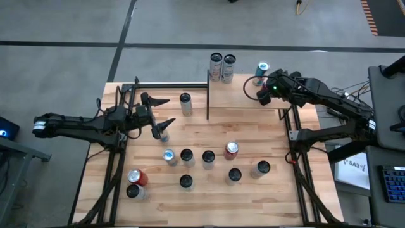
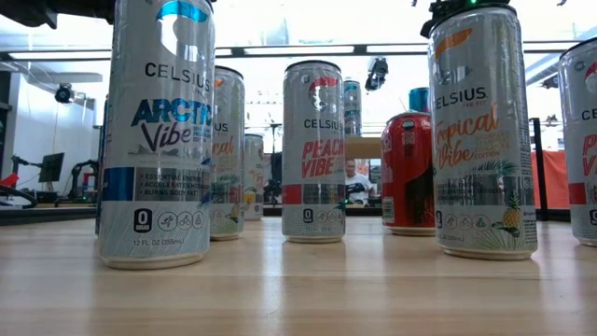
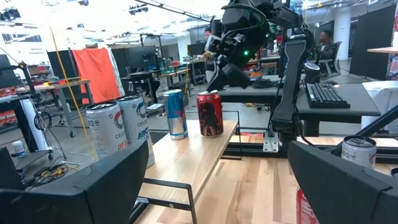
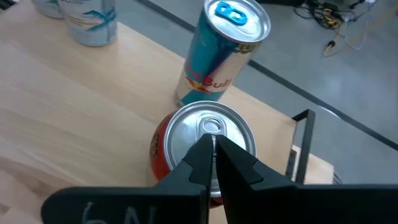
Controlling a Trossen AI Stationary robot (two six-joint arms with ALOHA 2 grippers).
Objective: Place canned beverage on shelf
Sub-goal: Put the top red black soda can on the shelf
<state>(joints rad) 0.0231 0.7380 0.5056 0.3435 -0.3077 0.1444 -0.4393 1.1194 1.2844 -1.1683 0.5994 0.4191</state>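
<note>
A red can (image 4: 186, 155) stands upright on the light-wood shelf (image 4: 62, 99) at the table's far right, next to a blue-and-silver Red Bull can (image 4: 217, 56). It also shows in the left wrist view (image 3: 209, 115). My right gripper (image 4: 213, 144) is shut, right above the red can's top; it also shows in the high view (image 1: 262, 95). Two silver Celsius cans (image 1: 222, 66) stand on the shelf's left end. My left gripper (image 1: 163, 113) is open and empty over the table's left half, beside a silver can (image 1: 164, 134). My right gripper points down over the middle of the red can's lid (image 4: 211, 124), its shut fingertips (image 4: 202, 149) by the pull tab. I cannot tell whether they touch the lid. The can stands upright on the shelf board.
Several cans stand on the table's near half, among them a red one (image 1: 231, 150) and a red one at the near left (image 1: 137, 177). A silver can (image 1: 185, 101) stands by a black post (image 1: 208, 95). People sit in the room beyond (image 3: 323, 40).
</note>
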